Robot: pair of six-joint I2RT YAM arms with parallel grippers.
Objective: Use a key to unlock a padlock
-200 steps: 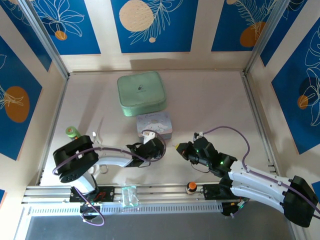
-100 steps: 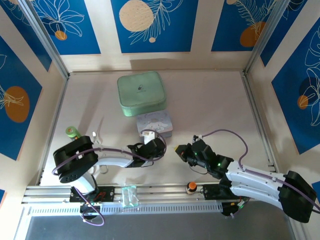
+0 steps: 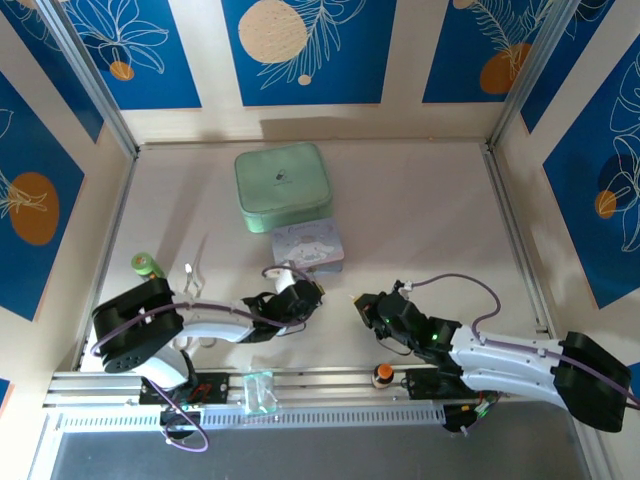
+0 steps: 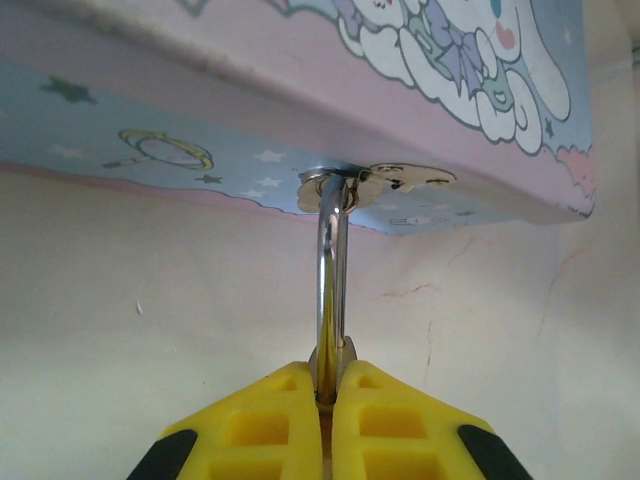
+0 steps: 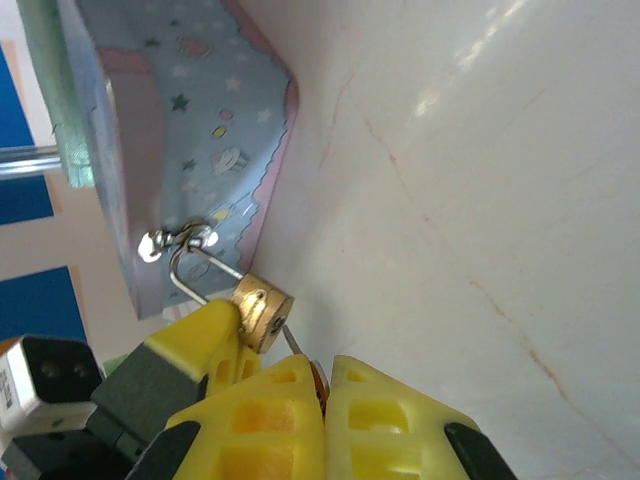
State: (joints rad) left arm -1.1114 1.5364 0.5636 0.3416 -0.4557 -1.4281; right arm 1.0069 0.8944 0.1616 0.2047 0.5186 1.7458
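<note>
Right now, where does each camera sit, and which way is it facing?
Top external: above and behind the bases, looking down on the table; both arms show, left pincer and right pincer.
Left wrist: on the left arm, looking along its yellow fingers at the padlock hanging from the cartoon box.
Right wrist: on the right arm, looking past its fingers and the key toward that padlock.
Shared: both wrist views show padlock and box.

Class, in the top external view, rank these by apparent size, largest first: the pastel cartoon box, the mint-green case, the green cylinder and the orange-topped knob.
1. mint-green case
2. pastel cartoon box
3. green cylinder and orange-topped knob: both small and too alike to rank.
</note>
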